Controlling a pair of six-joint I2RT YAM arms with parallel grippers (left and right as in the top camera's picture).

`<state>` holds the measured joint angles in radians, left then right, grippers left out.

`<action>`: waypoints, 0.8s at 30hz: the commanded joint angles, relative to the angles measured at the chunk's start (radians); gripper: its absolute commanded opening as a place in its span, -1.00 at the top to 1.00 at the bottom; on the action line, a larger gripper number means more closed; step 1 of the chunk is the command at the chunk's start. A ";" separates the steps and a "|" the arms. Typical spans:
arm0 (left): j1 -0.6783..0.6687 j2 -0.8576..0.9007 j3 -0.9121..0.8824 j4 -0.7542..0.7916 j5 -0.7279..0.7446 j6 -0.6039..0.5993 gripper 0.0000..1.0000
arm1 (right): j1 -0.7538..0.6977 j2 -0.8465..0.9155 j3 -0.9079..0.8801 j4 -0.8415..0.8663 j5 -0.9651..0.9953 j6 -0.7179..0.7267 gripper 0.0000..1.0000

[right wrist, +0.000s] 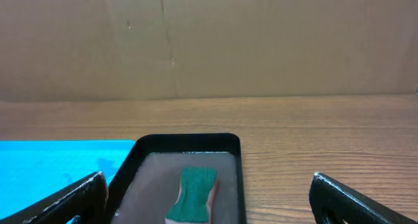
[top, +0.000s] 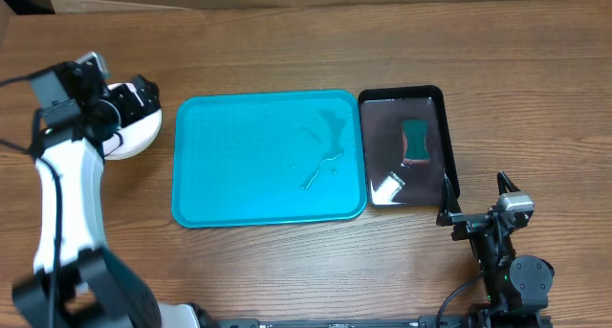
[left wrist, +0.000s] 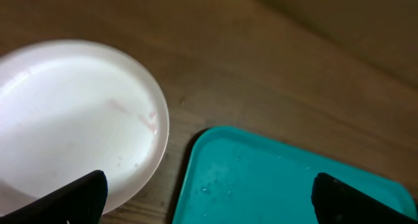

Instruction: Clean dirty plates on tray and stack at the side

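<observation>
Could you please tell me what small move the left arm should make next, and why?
Probably raise the left gripper clear of the white plate. Its fingers stand open and hold nothing, the plate lies on the table beside the turquoise tray, and that tray shows only water streaks, no plates. A faint pink mark on the plate may merit a check.

The left gripper sits at the upper left of the overhead frame, jaws spread wide. The right gripper sits at the lower right, jaws equally apart.
</observation>
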<state>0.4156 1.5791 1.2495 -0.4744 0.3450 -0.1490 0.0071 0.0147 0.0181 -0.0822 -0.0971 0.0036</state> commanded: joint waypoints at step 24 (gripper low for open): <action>-0.061 -0.716 -0.161 -0.030 0.011 0.022 -1.00 | -0.003 -0.012 -0.010 0.006 -0.002 -0.005 -1.00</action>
<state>0.3843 0.9459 1.1503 -0.5034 0.3450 -0.1490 0.0071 0.0147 0.0181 -0.0826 -0.0975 0.0032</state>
